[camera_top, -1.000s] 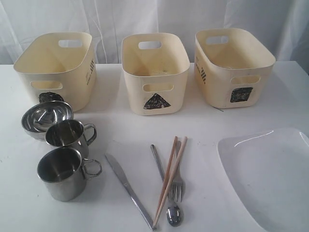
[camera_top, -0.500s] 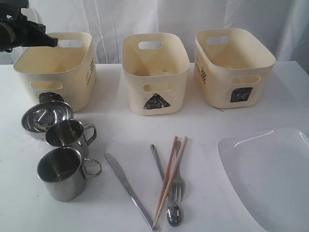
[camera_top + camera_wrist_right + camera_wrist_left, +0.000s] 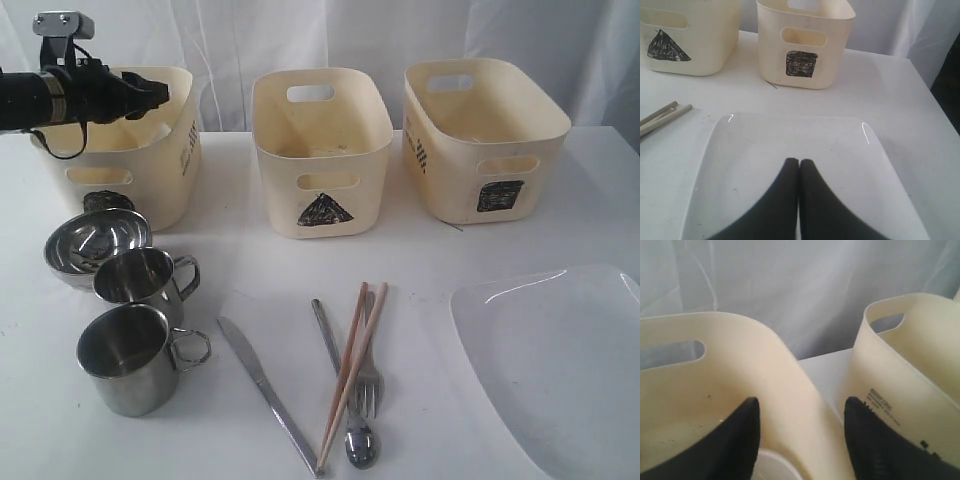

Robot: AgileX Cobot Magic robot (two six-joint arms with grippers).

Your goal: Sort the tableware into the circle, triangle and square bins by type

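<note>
My left gripper (image 3: 155,95) hovers over the circle bin (image 3: 120,150), open (image 3: 802,405), with nothing between its fingers. Below them a white bowl's rim (image 3: 775,466) shows inside that bin. In front of the bin stand a steel bowl (image 3: 95,240) and two steel mugs (image 3: 140,280) (image 3: 125,355). A knife (image 3: 265,390), spoon (image 3: 345,400), fork (image 3: 368,385) and chopsticks (image 3: 350,370) lie at the front middle. My right gripper (image 3: 799,161) is shut and empty well above the white plate (image 3: 765,150), which lies at the front right (image 3: 560,360).
The triangle bin (image 3: 320,150) stands in the middle and the square bin (image 3: 480,140) on the right, both along the back before a white curtain. Bare table shows to the right of the plate.
The left arm has come into view from the left and moved right over the circle bin. The right gripper and the tableware on the table have not moved.
</note>
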